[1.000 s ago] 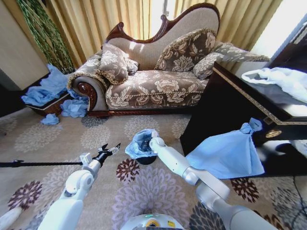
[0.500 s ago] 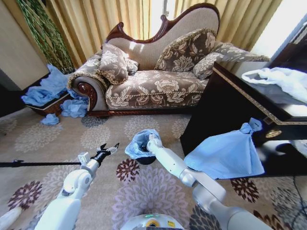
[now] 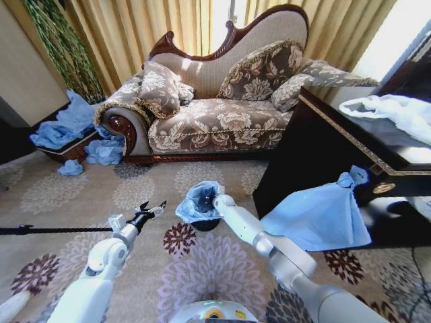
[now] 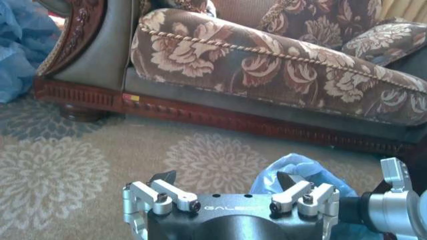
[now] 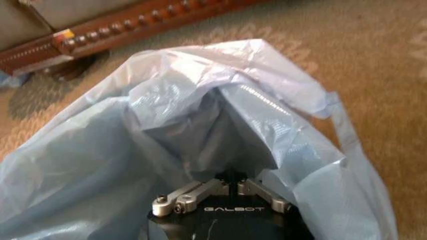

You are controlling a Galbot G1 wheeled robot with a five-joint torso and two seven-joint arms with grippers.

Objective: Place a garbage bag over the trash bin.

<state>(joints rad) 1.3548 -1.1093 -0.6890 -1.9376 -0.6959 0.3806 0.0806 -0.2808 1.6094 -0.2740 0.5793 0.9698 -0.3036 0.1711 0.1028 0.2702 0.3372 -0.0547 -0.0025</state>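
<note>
The light-blue garbage bag (image 3: 199, 200) lies crumpled over the top of the small black trash bin (image 3: 205, 225) on the carpet in front of the sofa. My right gripper (image 3: 215, 198) reaches into the bag's right side. In the right wrist view the right gripper (image 5: 233, 177) has its jaws drawn together on a fold of the garbage bag (image 5: 200, 125), which billows around it. My left gripper (image 3: 153, 209) hovers open to the left of the bin, apart from the bag. In the left wrist view the left gripper (image 4: 225, 179) is spread wide, with the garbage bag (image 4: 301, 169) just beyond.
A floral sofa (image 3: 215, 114) stands behind the bin. A dark cabinet (image 3: 323, 145) is at the right, with a larger knotted blue bag (image 3: 316, 217) leaning on it and a white bag (image 3: 397, 111) on top. More blue bags (image 3: 67, 124) lie at the left.
My right wrist has shifted slightly right and nearer, but the bag's near edge has hardly moved. The left gripper has barely moved.
</note>
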